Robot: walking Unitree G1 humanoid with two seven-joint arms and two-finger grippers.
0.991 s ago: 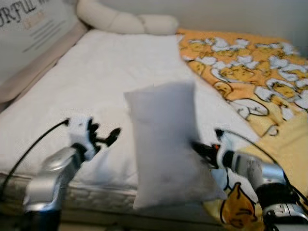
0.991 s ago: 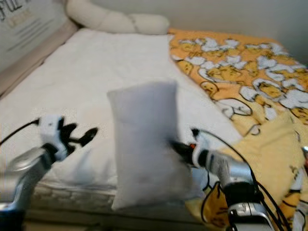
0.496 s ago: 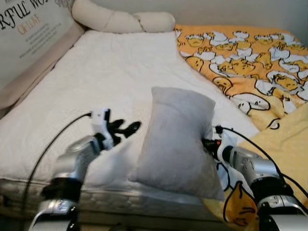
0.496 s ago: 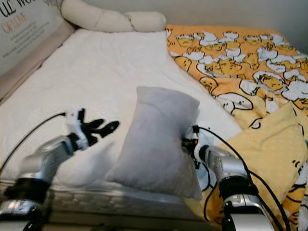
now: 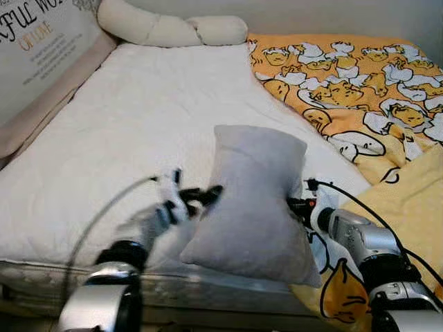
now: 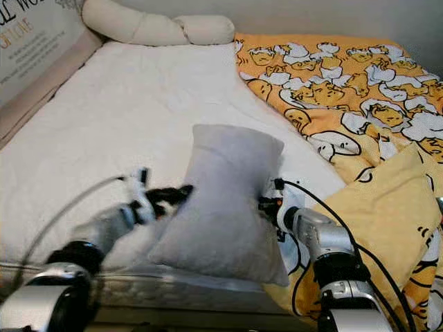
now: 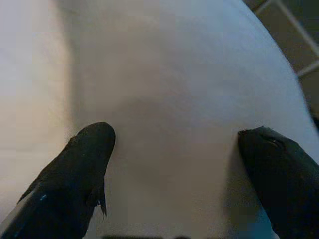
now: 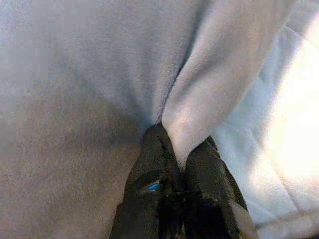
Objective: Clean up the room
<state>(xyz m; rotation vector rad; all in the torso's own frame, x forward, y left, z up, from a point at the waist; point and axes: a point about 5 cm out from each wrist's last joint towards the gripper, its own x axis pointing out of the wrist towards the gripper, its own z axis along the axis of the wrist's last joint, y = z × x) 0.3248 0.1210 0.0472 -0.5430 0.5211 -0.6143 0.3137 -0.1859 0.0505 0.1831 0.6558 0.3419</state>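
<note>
While right gripper [image 8: 182, 149] pinched pillow [image 5: 252, 200] edge on bed [image 5: 138, 124], left gripper [image 7: 174, 149] spread wide, fingertips against pillow.

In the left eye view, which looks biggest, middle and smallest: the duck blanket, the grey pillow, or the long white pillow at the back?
1. Duck blanket, biggest.
2. Grey pillow, pinched by the right tool; it is nearest the camera, so it may look bigger than it is.
3. Long white pillow, smallest, but farthest away.

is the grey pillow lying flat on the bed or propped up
Lying flat. The grey pillow lies flat at the mattress edge, its side pinched by the right gripper; the open left gripper is at its other side.
</note>
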